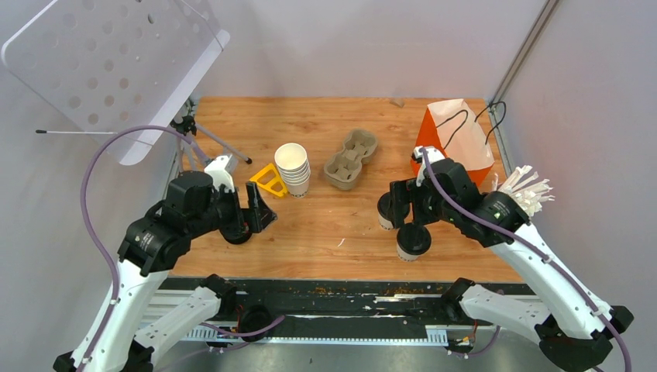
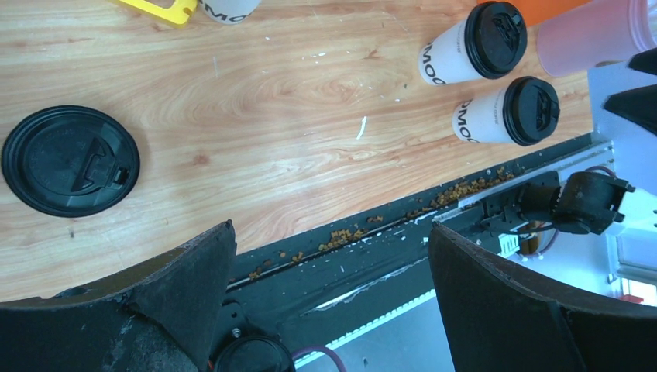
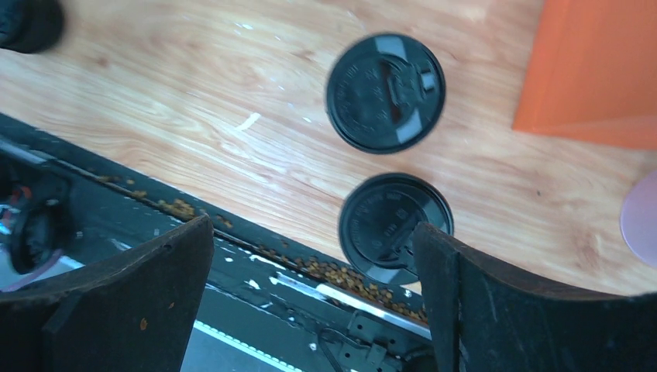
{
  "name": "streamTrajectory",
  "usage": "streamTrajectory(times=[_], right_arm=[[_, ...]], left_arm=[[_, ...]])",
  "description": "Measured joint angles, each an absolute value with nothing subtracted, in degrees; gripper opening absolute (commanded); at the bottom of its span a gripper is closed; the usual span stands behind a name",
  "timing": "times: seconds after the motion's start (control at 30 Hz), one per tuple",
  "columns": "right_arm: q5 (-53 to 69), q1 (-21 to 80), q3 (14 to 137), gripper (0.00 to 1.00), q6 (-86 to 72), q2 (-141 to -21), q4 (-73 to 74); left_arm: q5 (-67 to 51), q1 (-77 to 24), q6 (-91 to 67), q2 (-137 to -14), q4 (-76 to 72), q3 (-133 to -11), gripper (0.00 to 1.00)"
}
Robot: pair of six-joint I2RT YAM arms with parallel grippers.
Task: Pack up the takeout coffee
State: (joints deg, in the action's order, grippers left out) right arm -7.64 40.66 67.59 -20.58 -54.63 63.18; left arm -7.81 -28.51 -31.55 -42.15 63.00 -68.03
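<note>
Bright even light, soft shadows, top view sharp; right wrist view w/ motion-blurred lid [image 3: 385, 91].

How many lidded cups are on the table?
2. One cup stands by the orange bag; the other cup beside it, nearer the table's front edge. The bag could hide more.
</note>
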Motion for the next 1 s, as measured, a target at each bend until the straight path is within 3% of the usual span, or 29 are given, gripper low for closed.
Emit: streamTrajectory(times=[0.47,0.73,1.0], right_arm=[[-2.6,40.7,75.2,1.0,-17.3,-61.9,57.6],[-10.7,40.7,81.6,0.94,-18.9,-66.5,55.5],[-23.9,40.1,93.0,1.0,-10.8,-68.4,55.5]], left_arm=[[-6.0,-28.5,-27.7,-40.8,60.0,-71.6,1.0],[-11.0,-28.5,-28.0,-40.6,57.7,-69.2,1.0],[-12.8,-28.5,-28.0,-42.1,60.6,-72.5,1.0]])
